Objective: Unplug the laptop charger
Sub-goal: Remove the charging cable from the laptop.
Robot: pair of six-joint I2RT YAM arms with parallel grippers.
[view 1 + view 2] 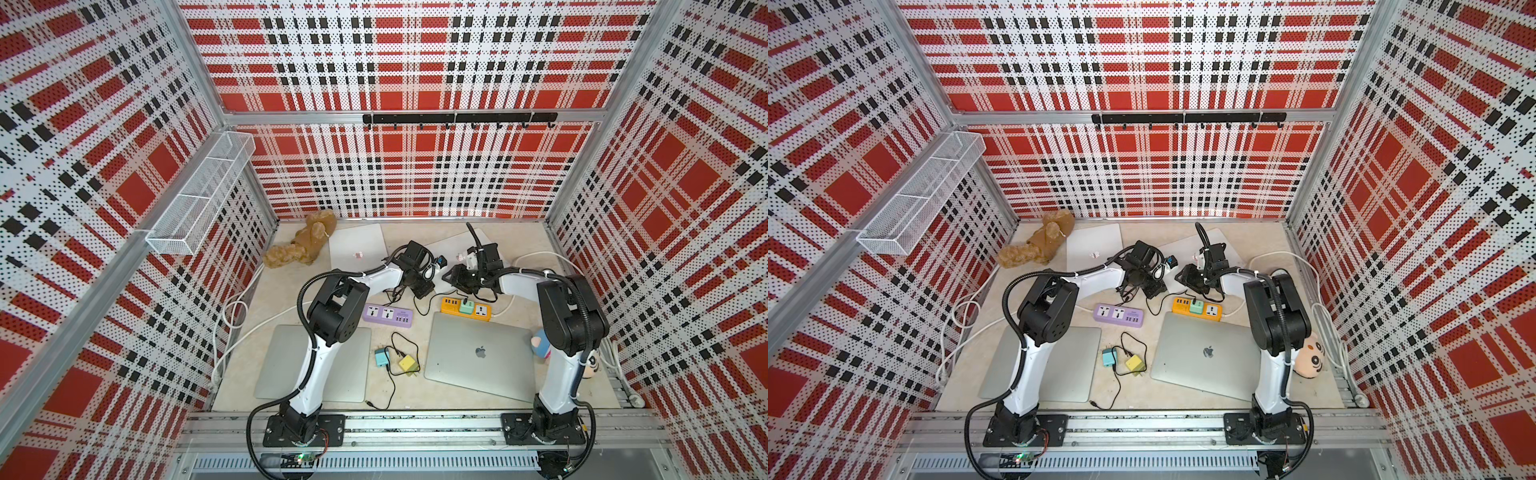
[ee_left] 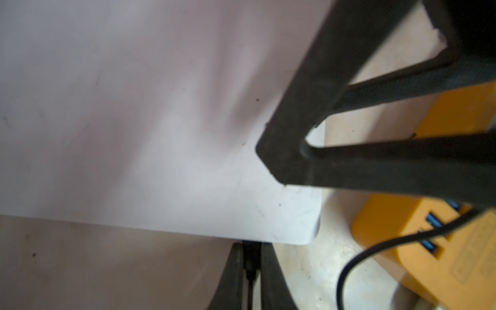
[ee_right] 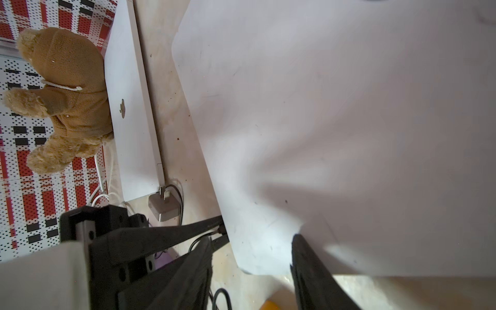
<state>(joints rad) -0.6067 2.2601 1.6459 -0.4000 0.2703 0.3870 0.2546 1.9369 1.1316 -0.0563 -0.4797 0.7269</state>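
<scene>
The bench (image 1: 515,237) has four shut laptops on it. The one that matters is the silver laptop (image 1: 451,245), at about 1 o'clock from the middle of the bench. Both arms reach to its near edge.

The charger plug (image 2: 251,261) is small and black. Its tip meets the edge of the silver laptop, close to a corner. The left gripper (image 2: 251,245) has its two fingers squeezed onto the charger plug, one on each side.

The right gripper (image 3: 252,239) has its fingers apart and holds nothing. One finger (image 3: 308,268) is over the top of the silver laptop near the corner. The other finger hangs past the edge, over the bench. I cannot tell if the first finger presses on the lid.

An orange power strip (image 1: 482,311) lies at about 3 o'clock, near the middle. A green adapter (image 1: 466,306) is plugged into it, and a thin black cable (image 2: 375,244) runs across it. A purple power strip (image 1: 387,316) lies at about 9 o'clock.

A teal charger (image 1: 380,356) and a yellow charger (image 1: 408,363) lie loose at 6 o'clock. A brown teddy bear (image 1: 303,245) lies at about 10 o'clock, touching another laptop (image 1: 357,247).
</scene>
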